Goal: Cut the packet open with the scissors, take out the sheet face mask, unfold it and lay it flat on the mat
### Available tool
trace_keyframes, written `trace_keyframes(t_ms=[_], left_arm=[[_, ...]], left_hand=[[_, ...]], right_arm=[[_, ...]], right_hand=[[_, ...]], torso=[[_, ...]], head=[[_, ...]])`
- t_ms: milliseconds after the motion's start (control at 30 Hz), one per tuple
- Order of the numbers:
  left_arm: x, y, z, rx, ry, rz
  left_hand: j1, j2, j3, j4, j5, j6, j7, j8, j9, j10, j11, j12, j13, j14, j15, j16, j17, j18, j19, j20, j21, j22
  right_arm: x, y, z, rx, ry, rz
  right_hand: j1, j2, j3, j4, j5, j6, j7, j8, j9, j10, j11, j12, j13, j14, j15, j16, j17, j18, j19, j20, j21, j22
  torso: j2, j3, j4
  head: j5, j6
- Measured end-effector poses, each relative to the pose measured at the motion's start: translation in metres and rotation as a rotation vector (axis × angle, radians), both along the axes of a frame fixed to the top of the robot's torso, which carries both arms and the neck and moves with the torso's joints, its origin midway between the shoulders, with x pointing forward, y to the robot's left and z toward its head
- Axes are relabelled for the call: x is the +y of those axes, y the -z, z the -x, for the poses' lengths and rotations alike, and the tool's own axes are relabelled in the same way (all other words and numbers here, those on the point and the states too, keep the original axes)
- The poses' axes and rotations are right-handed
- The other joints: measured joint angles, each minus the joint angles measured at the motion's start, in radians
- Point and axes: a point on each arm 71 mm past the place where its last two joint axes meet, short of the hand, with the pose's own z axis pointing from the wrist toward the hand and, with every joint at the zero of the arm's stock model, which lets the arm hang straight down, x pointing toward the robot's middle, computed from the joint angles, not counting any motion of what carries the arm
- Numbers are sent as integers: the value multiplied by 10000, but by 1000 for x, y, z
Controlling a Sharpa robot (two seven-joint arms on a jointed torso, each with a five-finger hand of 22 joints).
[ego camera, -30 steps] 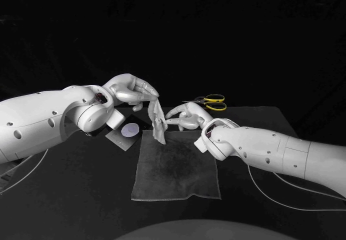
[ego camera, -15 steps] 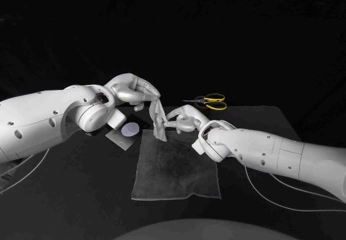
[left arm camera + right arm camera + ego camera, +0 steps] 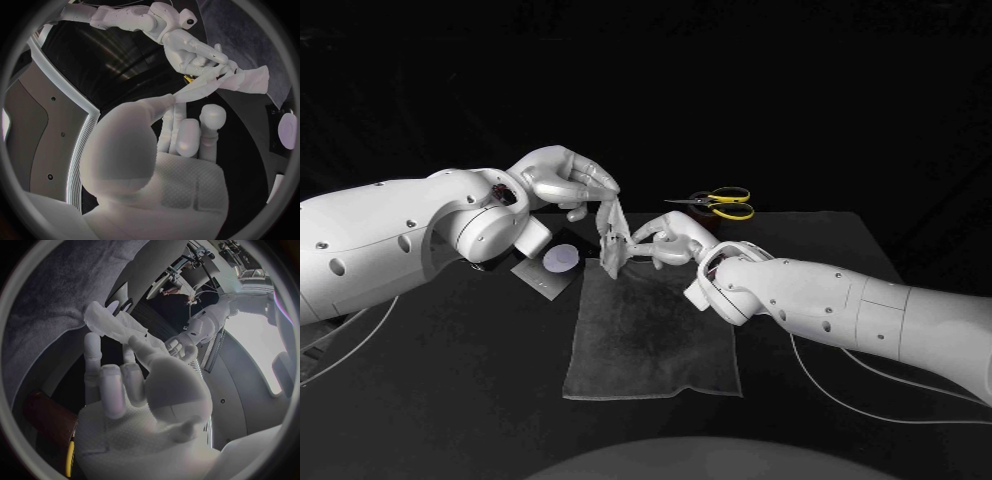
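Note:
The folded white sheet face mask (image 3: 612,238) hangs above the far edge of the grey mat (image 3: 653,345). My left hand (image 3: 564,179) pinches its upper end. My right hand (image 3: 666,240) pinches its lower part from the right side. In the left wrist view the mask (image 3: 240,80) stretches between my left fingertips (image 3: 167,102) and the right hand (image 3: 190,47). In the right wrist view the mask (image 3: 115,327) lies across my right fingers (image 3: 94,357), with the left hand (image 3: 186,342) beyond. The cut packet (image 3: 548,264) lies left of the mat. The yellow-handled scissors (image 3: 718,203) lie at the far edge of the table.
The black table (image 3: 444,400) runs around the mat on all sides. The packet sits under my left forearm (image 3: 401,240), close to the mat's far left corner. My right forearm (image 3: 848,305) crosses the table to the right of the mat.
My right hand has stayed at the mask's lower part and closed a little. My left hand has stayed where it was.

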Motion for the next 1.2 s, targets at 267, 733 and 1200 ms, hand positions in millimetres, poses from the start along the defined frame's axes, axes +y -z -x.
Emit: trace_keyframes(t_ms=[267, 733, 1200], left_arm=[[1, 0, 0, 7, -39, -15], [1, 0, 0, 37, -37, -32], [1, 0, 0, 57, -25, -40]], left_hand=[[32, 32, -1, 1, 0, -2, -1, -1, 0, -1, 1, 0, 9, 0, 0, -18, -8, 0, 0, 0, 0, 0], [35, 34, -3, 1, -1, -19, -18, -33, 1, -2, 1, 0, 7, 0, 0, -19, 1, 0, 0, 0, -1, -3], [-8, 74, -4, 0, -1, -23, -22, -49, 83, -3, 3, -1, 20, 0, 0, -21, -13, -1, 0, 0, -1, -7]], right_arm=[[-3, -1, 0, -76, 91, -52], [-7, -2, -1, -202, 361, -206], [-7, -2, -1, -211, 408, -251]], right_hand=[[15, 67, -46, 46, 0, 57, -56, 53, 37, -2, -73, 25, -8, 33, -33, 0, -13, 3, 41, -41, 0, 16], [-225, -176, -304, 56, 0, -615, 319, -394, -174, -485, 162, -819, -186, -402, 146, -235, -390, -1, -6, 5, -74, -17], [-224, -176, -331, 28, 0, -579, 282, -394, -184, -485, 162, -780, -76, -403, 148, -237, -318, -65, -42, 41, -116, -31]], torso=[[-1, 1, -4], [2, 2, -6], [3, -2, 0]], head=[[-5, -5], [-21, 12], [-36, 0]])
